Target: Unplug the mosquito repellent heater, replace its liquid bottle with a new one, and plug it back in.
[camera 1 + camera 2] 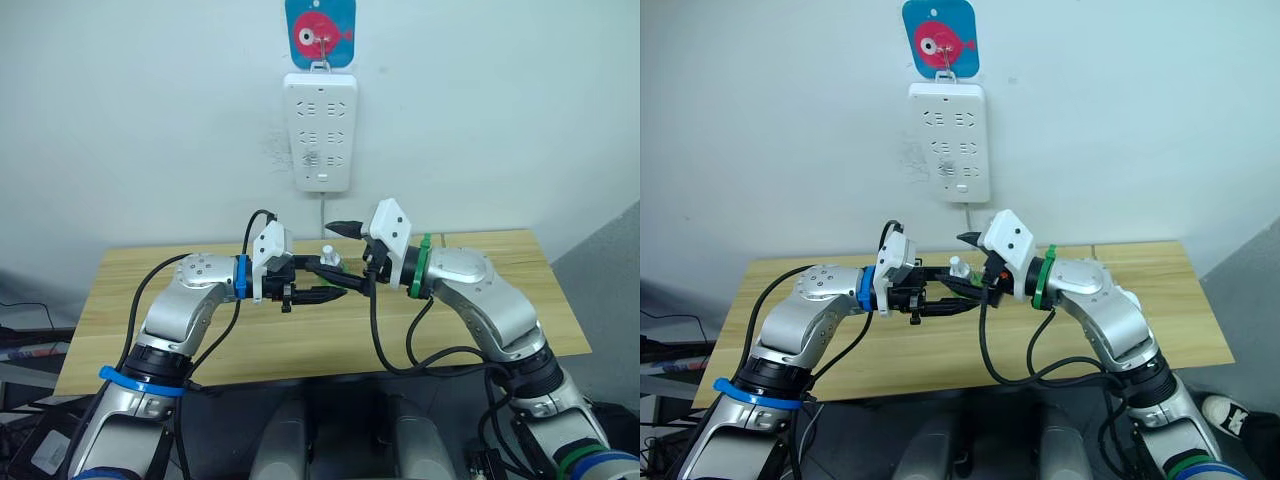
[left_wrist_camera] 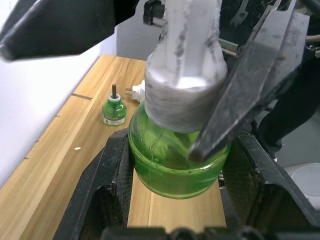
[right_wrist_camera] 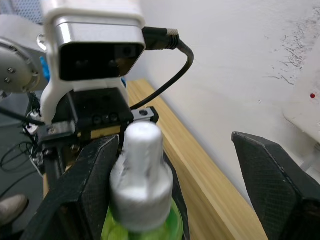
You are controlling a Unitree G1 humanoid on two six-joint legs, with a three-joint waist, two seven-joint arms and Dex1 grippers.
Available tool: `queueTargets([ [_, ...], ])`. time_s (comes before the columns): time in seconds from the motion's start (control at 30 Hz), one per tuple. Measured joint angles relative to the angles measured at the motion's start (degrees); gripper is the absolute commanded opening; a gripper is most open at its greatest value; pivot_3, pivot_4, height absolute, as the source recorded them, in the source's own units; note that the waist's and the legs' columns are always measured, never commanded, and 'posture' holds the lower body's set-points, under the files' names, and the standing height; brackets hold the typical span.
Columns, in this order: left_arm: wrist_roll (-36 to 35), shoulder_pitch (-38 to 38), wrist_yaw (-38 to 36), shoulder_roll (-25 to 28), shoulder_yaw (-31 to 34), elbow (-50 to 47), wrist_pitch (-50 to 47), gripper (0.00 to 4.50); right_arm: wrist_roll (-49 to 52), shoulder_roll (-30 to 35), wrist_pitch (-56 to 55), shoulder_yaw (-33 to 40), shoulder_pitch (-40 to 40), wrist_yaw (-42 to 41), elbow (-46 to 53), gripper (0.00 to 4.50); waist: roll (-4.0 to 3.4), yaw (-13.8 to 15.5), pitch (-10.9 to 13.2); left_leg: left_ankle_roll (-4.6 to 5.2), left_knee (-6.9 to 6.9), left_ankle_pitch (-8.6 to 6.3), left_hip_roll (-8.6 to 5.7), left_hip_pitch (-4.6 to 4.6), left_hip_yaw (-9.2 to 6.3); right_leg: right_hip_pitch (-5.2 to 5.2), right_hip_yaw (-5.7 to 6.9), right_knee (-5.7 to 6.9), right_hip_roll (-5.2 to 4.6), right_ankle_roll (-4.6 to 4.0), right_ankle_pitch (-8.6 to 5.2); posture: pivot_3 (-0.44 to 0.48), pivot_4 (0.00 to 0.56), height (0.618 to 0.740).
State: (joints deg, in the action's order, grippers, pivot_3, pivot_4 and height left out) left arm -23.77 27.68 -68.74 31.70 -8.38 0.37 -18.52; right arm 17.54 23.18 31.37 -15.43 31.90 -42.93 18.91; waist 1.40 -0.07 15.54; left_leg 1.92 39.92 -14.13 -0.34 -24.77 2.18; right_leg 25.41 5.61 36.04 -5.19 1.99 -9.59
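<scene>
The two arms meet in the middle, above the worktop (image 1: 480,330). The left gripper (image 2: 175,165) is clenched on a green bottle (image 2: 175,165) and holds it upright in the air. Its black fingers (image 2: 107,185) press on both sides of the round green body. The bottle has a white cap (image 3: 142,170) on top (with a thinner white tip sticking up).

The right gripper (image 3: 190,170) is around that cap with its fingers spread wide. One finger (image 3: 85,195) is right beside the cap, maybe touching it. The other finger (image 3: 275,175) is well apart from it, so this gripper grasps nothing.

Farther along the worktop stands a second bottle (image 2: 113,111), small and green, with a dark wick poking up. Just beside it lies the heater (image 2: 138,91), a little white thing with metal prongs, only partly seen behind the held bottle. It is unplugged.

On the wall above the worktop hangs a white power strip (image 1: 320,130). A cord runs down from it. Above the strip is a blue hook (image 1: 320,32) with a pink fish on it.
</scene>
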Motion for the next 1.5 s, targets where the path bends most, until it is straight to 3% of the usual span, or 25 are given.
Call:
queueTargets([
  [0.17, -0.2, -0.3, -0.6, 0.2, 0.3, -0.2, 0.1, 2.22, 4.7, 7.9, 3.0, 5.9, -1.9, -4.6, 3.2, 3.75, 0.00, 0.0, 0.0, 0.01, -0.01, -0.01, 0.01, 0.00, 0.00, -0.01, 0.00, -0.01, 0.00, 0.00, 0.00, -0.077, 0.186, 0.740],
  [0.27, -0.2, -0.3, -0.7, 0.1, 0.3, -0.1, 0.3, 2.22, 6.2, 8.7, 3.9, 5.4, -2.3, -6.1, 5.1, 3.75, -0.01, -0.1, 0.0, 0.02, -0.02, -0.01, 0.07, 0.02, -0.03, 0.00, 0.00, 0.01, 0.05, 0.00, -0.01, -0.077, 0.183, 0.740],
  [0.5, -0.2, 0.3, -1.6, -0.4, 0.3, -0.1, 0.5, 2.22, 3.4, -1.0, 3.8, -0.4, 0.8, -0.7, 2.1, 3.75, -0.02, -0.3, -0.1, -0.01, 0.00, 0.00, 0.06, 0.02, 0.03, 0.02, -0.06, 0.05, 0.09, -0.02, 0.00, -0.075, 0.169, 0.740],
  [0.7, -0.1, 0.3, -1.6, -0.2, 0.5, 0.1, 0.2, 2.22, 0.0, -3.5, 1.2, -1.6, 3.0, 1.7, -2.0, 3.75, -0.02, 0.0, -0.5, -0.01, 0.00, 0.00, -0.02, 0.01, 0.01, -0.03, -0.16, -0.02, 0.08, -0.01, 0.00, -0.082, 0.165, 0.740],
  [0.83, 0.4, 0.4, -1.6, -0.2, 0.3, 0.4, 0.2, 2.22, 0.4, 1.2, -0.7, -0.9, 2.0, -1.5, -0.9, 3.75, -0.02, 0.0, -0.6, 0.01, 0.00, 0.00, -0.02, 0.01, -0.01, -0.04, -0.14, -0.02, 0.08, 0.00, 0.00, -0.088, 0.167, 0.740],
  [1.03, 0.6, 0.5, -2.7, 0.1, 0.4, 1.0, 0.9, 2.22, 7.1, 10.0, 4.8, 6.5, -1.0, -7.0, 1.8, 3.75, 0.01, -0.1, -0.7, 0.01, 0.00, -0.01, 0.04, 0.03, -0.01, -0.03, -0.13, 0.00, 0.11, -0.01, 0.00, -0.101, 0.164, 0.740],
  [1.17, 0.6, 1.5, -3.1, -0.5, 0.3, 1.4, 1.5, 2.22, 11.0, 7.3, 8.3, 7.0, -0.9, -6.6, 3.4, 2.85, 0.00, -0.5, -0.8, 0.01, -0.01, -0.01, 0.12, 0.04, -0.03, -0.02, -0.12, 0.04, 0.19, -0.01, 0.00, -0.099, 0.168, 0.740],
  [1.23, 0.6, 1.5, -3.2, -0.4, 0.3, 1.6, 1.5, 2.22, 10.9, 6.2, 9.4, 6.8, -0.5, -5.3, 3.3, 2.09, -0.01, -0.5, -0.9, 0.01, 0.00, -0.01, 0.09, 0.04, 0.00, -0.02, -0.17, 0.04, 0.17, -0.01, 0.00, -0.097, 0.167, 0.740],
  [1.5, 0.6, 1.6, -3.3, -0.4, 0.3, 1.9, 1.5, 2.22, 12.8, 0.4, 13.1, 4.6, 2.9, -2.2, 3.0, 2.09, 0.01, -0.2, -0.9, 0.01, 0.00, -0.01, 0.03, 0.03, -0.04, -0.03, -0.22, 0.02, 0.16, -0.01, 0.00, -0.090, 0.173, 0.740],
])
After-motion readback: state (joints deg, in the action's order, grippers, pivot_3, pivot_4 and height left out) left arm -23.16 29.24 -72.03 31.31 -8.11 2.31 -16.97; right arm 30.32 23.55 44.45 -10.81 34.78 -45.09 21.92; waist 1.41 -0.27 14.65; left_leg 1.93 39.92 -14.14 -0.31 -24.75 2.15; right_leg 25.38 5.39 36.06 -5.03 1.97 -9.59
